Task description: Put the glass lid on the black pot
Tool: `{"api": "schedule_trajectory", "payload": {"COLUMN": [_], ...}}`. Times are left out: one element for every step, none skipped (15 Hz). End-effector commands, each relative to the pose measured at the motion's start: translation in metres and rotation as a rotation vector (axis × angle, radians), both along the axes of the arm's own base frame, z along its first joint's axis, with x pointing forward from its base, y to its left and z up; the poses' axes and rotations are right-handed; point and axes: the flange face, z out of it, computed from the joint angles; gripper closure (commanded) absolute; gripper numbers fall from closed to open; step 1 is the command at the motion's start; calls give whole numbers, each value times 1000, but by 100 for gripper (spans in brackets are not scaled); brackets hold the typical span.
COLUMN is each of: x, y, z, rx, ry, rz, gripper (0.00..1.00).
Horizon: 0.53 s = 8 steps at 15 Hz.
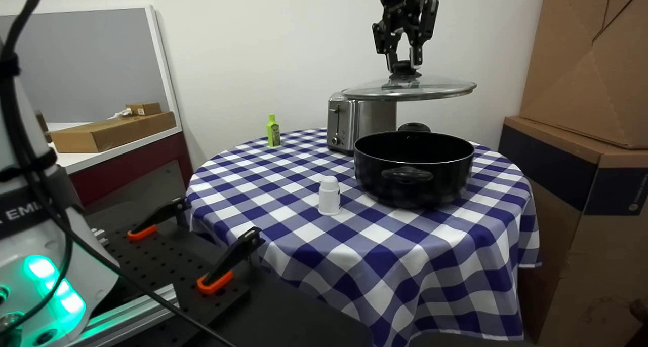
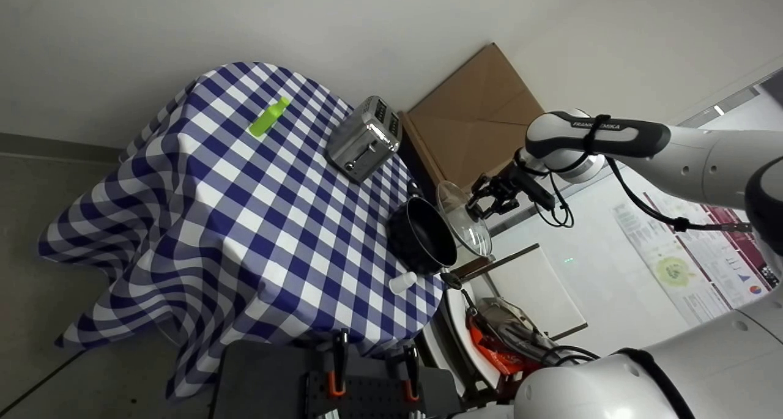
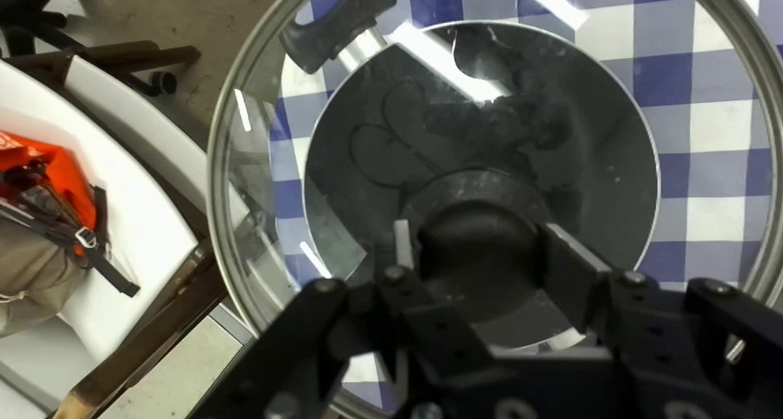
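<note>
The glass lid point(image 1: 440, 88) hangs above the black pot point(image 1: 425, 192), nearly level, with a visible gap between lid and rim. My gripper point(image 1: 403, 66) is shut on the lid's dark centre knob. An exterior view also shows the gripper point(image 2: 475, 210), lid point(image 2: 460, 222) and pot point(image 2: 405, 238), the lid apart from the open pot. In the wrist view, the gripper fingers point(image 3: 474, 241) stand on both sides of the knob. The lid's metal rim point(image 3: 218, 162) encircles the pot point(image 3: 587, 137), which shows through the glass roughly centred. The pot's side handle point(image 3: 336, 24) also shows.
A silver toaster point(image 1: 362, 120) stands behind the pot. A white shaker point(image 1: 329, 197) stands in front of it on the checked tablecloth point(image 1: 283, 215). A green bottle point(image 1: 273, 131) stands at the back. Large cardboard boxes point(image 1: 582, 83) are beside the table. Clamps point(image 1: 230, 261) hold the front board.
</note>
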Motion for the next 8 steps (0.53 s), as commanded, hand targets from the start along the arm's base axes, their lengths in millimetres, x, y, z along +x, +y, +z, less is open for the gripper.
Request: {"api": "schedule_trajectory", "payload": {"x": [39, 45, 50, 53, 56, 58, 59, 60], "y": [0, 1, 1, 2, 3, 5, 6, 6], "z": [-5, -10, -16, -22, -28, -34, -39, -45], "rx": [-18, -19, -20, -19, -19, -19, -20, -18], "ry": [-2, 5, 10, 19, 26, 34, 41, 50], "rz": [9, 14, 17, 20, 24, 28, 31, 33], "gripper": [74, 74, 74, 74, 74, 74, 74, 74]}}
